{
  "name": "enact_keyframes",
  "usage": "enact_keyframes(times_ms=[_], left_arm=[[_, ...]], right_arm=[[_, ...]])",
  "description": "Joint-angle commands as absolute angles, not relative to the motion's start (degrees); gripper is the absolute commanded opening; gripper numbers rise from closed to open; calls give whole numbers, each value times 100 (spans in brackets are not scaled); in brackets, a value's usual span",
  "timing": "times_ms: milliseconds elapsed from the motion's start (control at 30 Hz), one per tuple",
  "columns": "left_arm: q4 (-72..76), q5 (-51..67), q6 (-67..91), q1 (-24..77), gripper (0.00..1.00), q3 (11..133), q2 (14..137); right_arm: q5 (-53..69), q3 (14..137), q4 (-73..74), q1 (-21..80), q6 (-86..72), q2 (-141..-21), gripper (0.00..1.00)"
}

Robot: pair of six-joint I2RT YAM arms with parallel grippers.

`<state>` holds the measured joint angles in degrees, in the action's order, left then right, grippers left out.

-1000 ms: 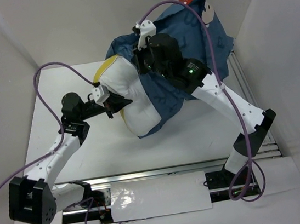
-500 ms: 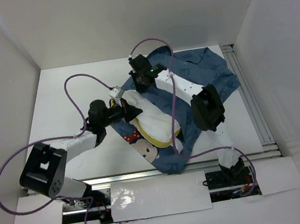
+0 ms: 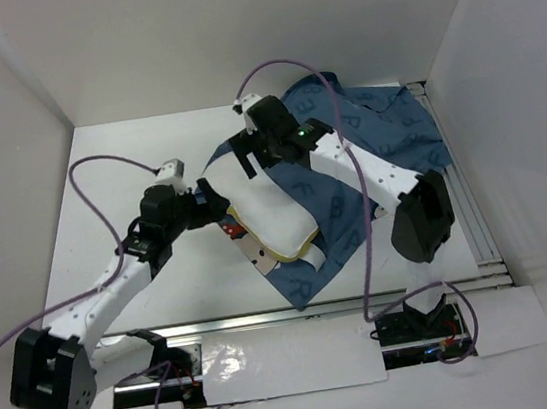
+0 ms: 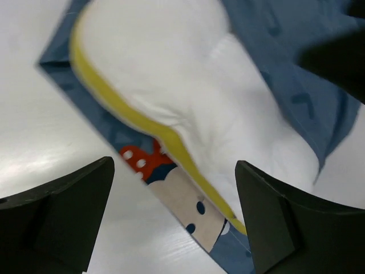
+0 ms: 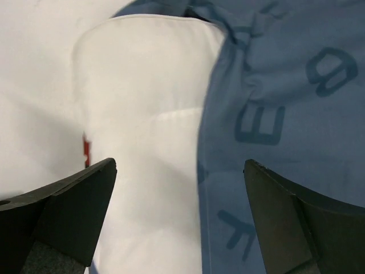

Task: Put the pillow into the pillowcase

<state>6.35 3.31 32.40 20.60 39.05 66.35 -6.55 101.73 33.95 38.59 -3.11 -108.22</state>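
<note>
The white pillow (image 3: 270, 215) lies flat mid-table with its yellow edge (image 3: 290, 255) toward the front. The blue pillowcase (image 3: 366, 142) spreads to the back right; one layer covers the pillow's right part, and a mouse-face strip (image 3: 252, 253) shows beneath its left edge. My left gripper (image 3: 211, 205) is open just left of the pillow, holding nothing. In the left wrist view the pillow (image 4: 188, 85) and the red bow print (image 4: 142, 160) lie ahead of that gripper (image 4: 174, 222). My right gripper (image 3: 252, 157) hangs open over the pillow's far end. The right wrist view shows this gripper (image 5: 179, 222) above the pillow (image 5: 142, 114) and the pillowcase (image 5: 285, 114).
White walls close in the table on the left, back and right. A metal rail (image 3: 268, 318) runs along the near edge and another (image 3: 456, 190) along the right side. Purple cables (image 3: 98, 172) loop above both arms. A shiny white sheet (image 3: 284, 359) lies between the arm bases.
Both grippers have opened and let go of the fabric. The pillow and pillowcase, lifted a second ago, now lie flat. The left arm has drawn back to the left.
</note>
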Motion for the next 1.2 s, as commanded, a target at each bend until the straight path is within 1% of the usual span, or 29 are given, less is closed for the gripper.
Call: enact_keyframes(times_ms=[0,100,167,267,300,467,567,600,633,700,800,900,967,1033,1067,1133,1167], left_arm=[[-1237,-1238,4191,1776,100,3963,6205],[-1450,-1187,4254,1416,100,4025,6345],[-1284,-855,4167,1188,100,4078,6581],[-845,-397,3903,1073,100,4218,6854],[-731,-326,3824,1072,100,4306,7047],[-124,342,3718,1072,100,4553,7549],[360,685,3832,1072,100,4692,7856],[482,851,3832,1072,100,4824,7953],[544,940,3884,1072,100,4895,8067],[676,1193,3885,1072,100,5044,8444],[677,1388,3885,1072,100,5440,8823],[992,1687,3885,1072,100,5554,9210],[1124,1933,3885,1072,100,5616,9490],[1230,2108,3885,1072,93,5756,9685],[1230,2162,3885,1072,86,5844,9868],[1230,2162,3885,1072,78,5923,10019],[1230,2214,3885,1072,74,5924,10072]], right_arm=[[-634,9923,3085,4350,562,-10336,100],[-528,9853,3146,4622,702,-10738,100],[-754,10211,3313,4729,703,-11246,100],[-1290,10783,3463,4790,380,-11680,100],[-1501,10889,3385,4720,282,-11820,100],[-1661,11276,3033,4255,-228,-11769,100],[-1968,11076,2524,4184,-229,-11619,95],[-2134,11074,2462,4123,-159,-11558,87],[-2188,11161,2522,4052,-80,-11619,81],[-2250,11381,2776,3982,-79,-11768,73],[-2250,11732,3216,3859,-79,-12119,73],[-2075,11961,3418,3744,-9,-12436,71],[-1673,12111,3506,3691,44,-12664,71],[-1338,12392,3595,3499,-26,-12814,70],[-1153,12480,3690,3498,-87,-12954,70],[-1082,12735,3875,3428,-88,-13069,67],[-1081,12735,3928,3367,-140,-13122,67]])
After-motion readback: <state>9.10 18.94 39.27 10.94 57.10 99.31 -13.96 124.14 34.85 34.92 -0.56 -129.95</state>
